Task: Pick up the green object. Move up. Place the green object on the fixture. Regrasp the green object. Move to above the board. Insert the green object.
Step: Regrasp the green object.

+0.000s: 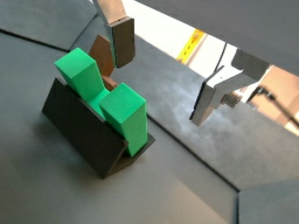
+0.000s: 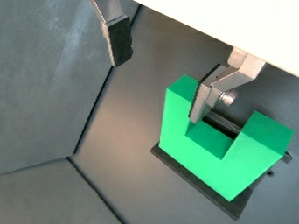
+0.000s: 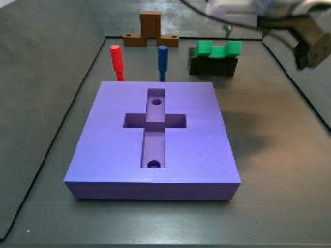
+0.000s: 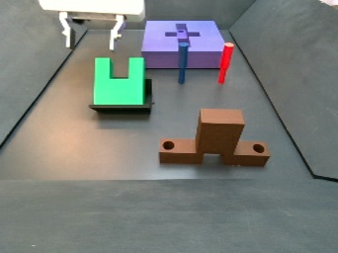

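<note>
Bright green U-shaped block (image 4: 121,82) rested on the small dark fixture (image 4: 142,105); the gripper (image 4: 93,35) hovered just above it, fingers open and empty

red peg (image 4: 226,62), blue peg (image 4: 183,60), wooden stand (image 4: 218,139)

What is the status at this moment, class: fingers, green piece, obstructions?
Gripper above floor, fingers open, empty. Green object resting on fixture, prongs up. Nothing between it and gripper.
</note>
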Tool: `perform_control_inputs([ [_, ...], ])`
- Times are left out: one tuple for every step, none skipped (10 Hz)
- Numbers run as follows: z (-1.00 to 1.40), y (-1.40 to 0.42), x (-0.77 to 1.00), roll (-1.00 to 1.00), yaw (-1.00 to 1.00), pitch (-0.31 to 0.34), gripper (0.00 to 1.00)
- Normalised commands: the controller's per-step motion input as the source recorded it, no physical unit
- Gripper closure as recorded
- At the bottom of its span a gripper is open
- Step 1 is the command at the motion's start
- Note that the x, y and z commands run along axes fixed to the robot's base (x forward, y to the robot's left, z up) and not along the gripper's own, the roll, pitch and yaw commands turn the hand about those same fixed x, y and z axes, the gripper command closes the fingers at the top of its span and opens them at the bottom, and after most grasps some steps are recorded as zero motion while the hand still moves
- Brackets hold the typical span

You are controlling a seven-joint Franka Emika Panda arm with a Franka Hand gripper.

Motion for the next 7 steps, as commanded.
perform_control_inputs([
  [-0.12,-0.08,0.06,0.21,0.27,0.149,0.0],
  [-0.16,-0.03,0.02,0.19,0.37,0.157,0.0],
  [-0.17,0.0,0.01,0.2,0.38,0.16,0.0],
  [-0.15,0.0,0.07,0.05,0.41,0.143,0.0],
  [-0.2,0.0,0.08,0.02,0.4,0.106,0.0],
  [-0.23,0.0,0.07,0.09,0.36,0.091,0.0],
  [-0.32,0.0,0.11,0.2,0.25,0.091,0.0],
])
